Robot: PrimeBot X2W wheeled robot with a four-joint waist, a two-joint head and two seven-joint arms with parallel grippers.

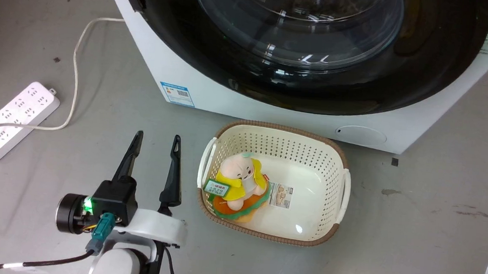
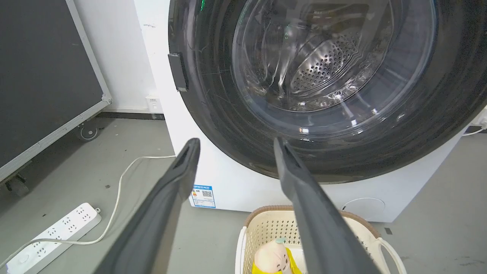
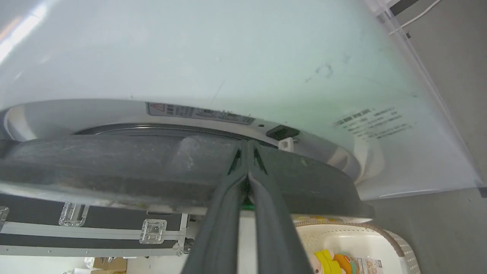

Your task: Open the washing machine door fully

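While the left tool [image 1: 158, 135] hangs above the grey floor [image 1: 102, 103] with its two fingers well apart, the right tool [image 3: 248, 146] has its fingers pressed together, tips at the rim of the door [image 3: 114, 167]. That round black door sits on the front of the white washing machine [image 1: 212, 97], and the right wrist view shows a narrow gap between its rim and the white front. Just before the machine stands a cream basket [image 1: 278, 128] with a soft toy [image 1: 239, 181] inside. A power strip [image 1: 16, 116] lies on the floor to the left.
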